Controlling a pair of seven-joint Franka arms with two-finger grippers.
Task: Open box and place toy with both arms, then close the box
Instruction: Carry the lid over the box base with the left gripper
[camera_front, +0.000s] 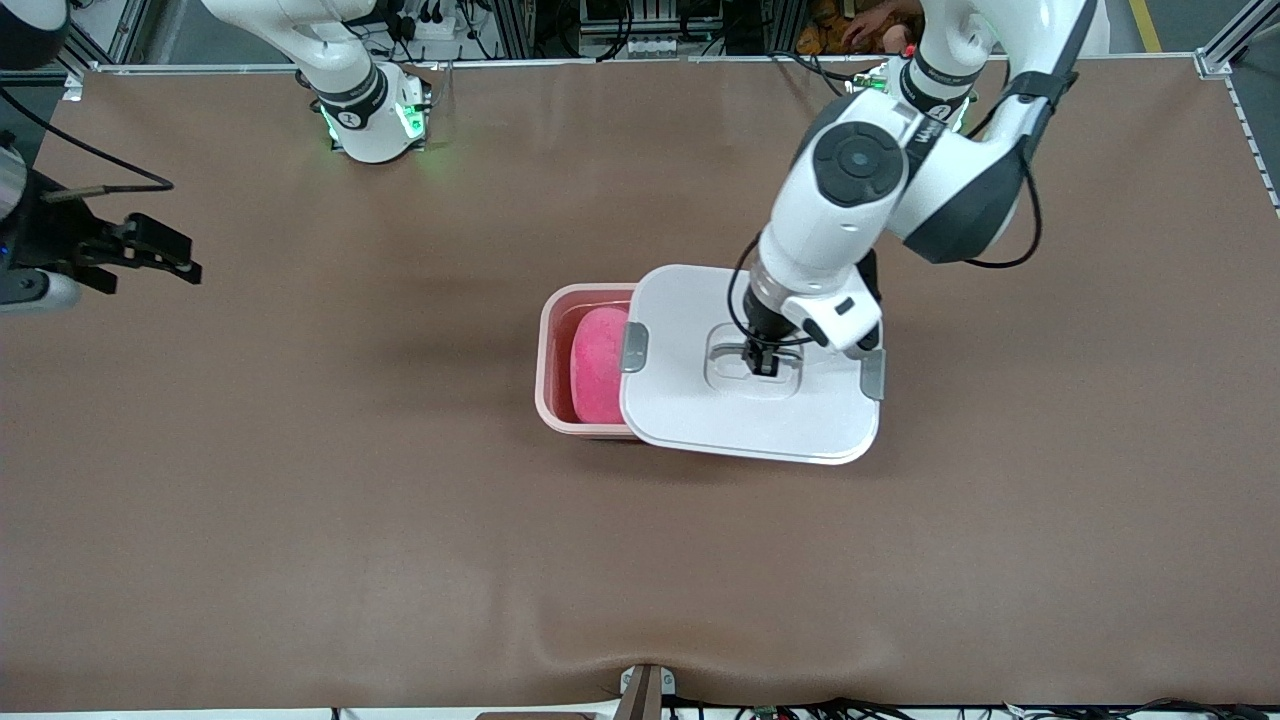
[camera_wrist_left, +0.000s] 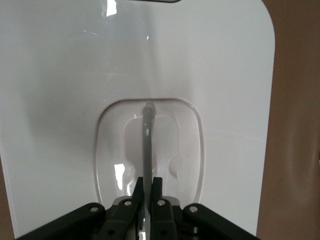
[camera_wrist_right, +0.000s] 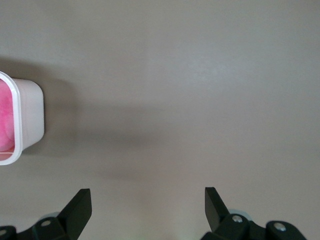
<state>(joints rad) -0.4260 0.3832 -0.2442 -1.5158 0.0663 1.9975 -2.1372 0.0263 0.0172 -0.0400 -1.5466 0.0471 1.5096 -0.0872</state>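
The salmon-pink box (camera_front: 556, 345) stands mid-table with the hot-pink toy (camera_front: 598, 365) lying inside it. The white lid (camera_front: 700, 420) lies over most of the box, offset toward the left arm's end, so the part with the toy is uncovered. My left gripper (camera_front: 765, 362) is shut on the lid's clear central handle (camera_wrist_left: 148, 145) in its recess; the left wrist view shows the lid (camera_wrist_left: 65, 100) under the gripper (camera_wrist_left: 148, 182). My right gripper (camera_front: 185, 255) is open and empty over bare table at the right arm's end. Its wrist view (camera_wrist_right: 147, 197) shows the box's end (camera_wrist_right: 31, 117) and the toy (camera_wrist_right: 5, 115).
The brown table (camera_front: 400, 520) stretches around the box. The grey side clips (camera_front: 634, 347) hang on the lid's edges. The arm bases with green lights (camera_front: 375, 120) stand at the table's top edge in the front view.
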